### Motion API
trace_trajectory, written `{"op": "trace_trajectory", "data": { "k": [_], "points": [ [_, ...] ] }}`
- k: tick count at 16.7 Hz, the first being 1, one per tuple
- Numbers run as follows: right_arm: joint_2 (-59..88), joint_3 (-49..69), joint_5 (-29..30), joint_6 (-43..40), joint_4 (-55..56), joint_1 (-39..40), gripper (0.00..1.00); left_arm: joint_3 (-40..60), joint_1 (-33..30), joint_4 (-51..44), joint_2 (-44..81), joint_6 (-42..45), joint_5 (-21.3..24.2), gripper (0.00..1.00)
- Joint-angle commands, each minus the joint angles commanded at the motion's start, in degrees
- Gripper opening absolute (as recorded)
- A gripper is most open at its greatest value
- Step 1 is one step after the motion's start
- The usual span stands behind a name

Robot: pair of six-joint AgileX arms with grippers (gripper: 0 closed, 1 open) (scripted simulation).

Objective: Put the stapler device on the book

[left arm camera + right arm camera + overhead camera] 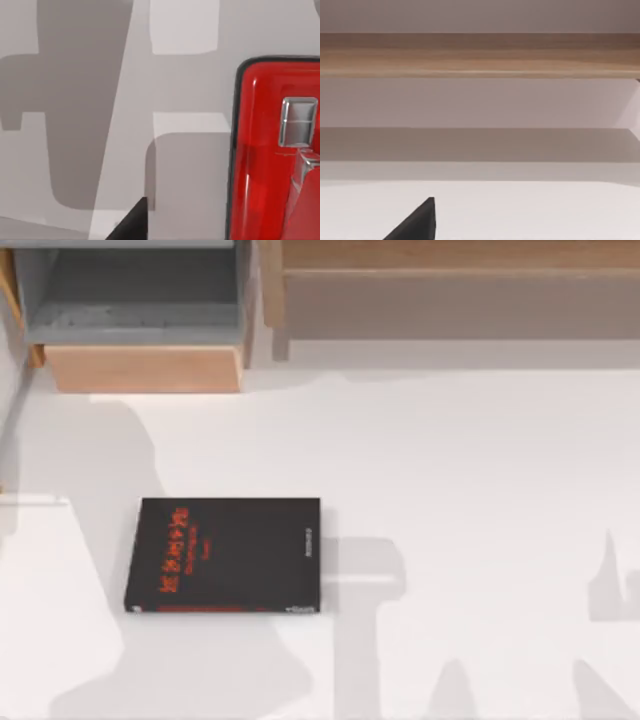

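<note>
the book [225, 555] lies flat on the counter [480, 490], left of centre, its cover bare. our left wrist view looks down on the red stapler [272, 155], close below, so we judge the reach for it is in hand. we cannot tell how either arm's fingers stand. next: close on it, lift, carry to the book.
</note>
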Motion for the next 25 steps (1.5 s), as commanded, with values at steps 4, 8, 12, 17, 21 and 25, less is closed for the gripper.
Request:
{"op": "trace_trajectory", "data": {
  "k": [4, 8, 12, 17, 21, 25],
  "points": [
    [0.0, 0.0, 0.0, 0.0, 0.0, 0.0, 1.0, 0.0, 0.0, 0.0, 0.0, 0.0, 0.0, 0.32],
    [0.0, 0.0, 0.0, 0.0, 0.0, 0.0, 1.0, 0.0, 0.0, 0.0, 0.0, 0.0, 0.0, 0.02],
    [0.0, 0.0, 0.0, 0.0, 0.0, 0.0, 1.0, 0.0, 0.0, 0.0, 0.0, 0.0, 0.0, 0.0],
    [0.0, 0.0, 0.0, 0.0, 0.0, 0.0, 1.0, 0.0, 0.2, 0.0, -0.2, 0.1, 0.0, 0.0],
    [0.0, 0.0, 0.0, 0.0, 0.0, 0.0, 1.0, -0.3, 0.5, -0.5, -2.7, -1.4, -0.2, 0.0],
    [0.0, 0.0, 0.0, 0.0, 0.0, 0.0, 1.0, -3.8, -0.1, -0.3, -9.9, -5.6, -1.2, 0.0]
  ]
}}
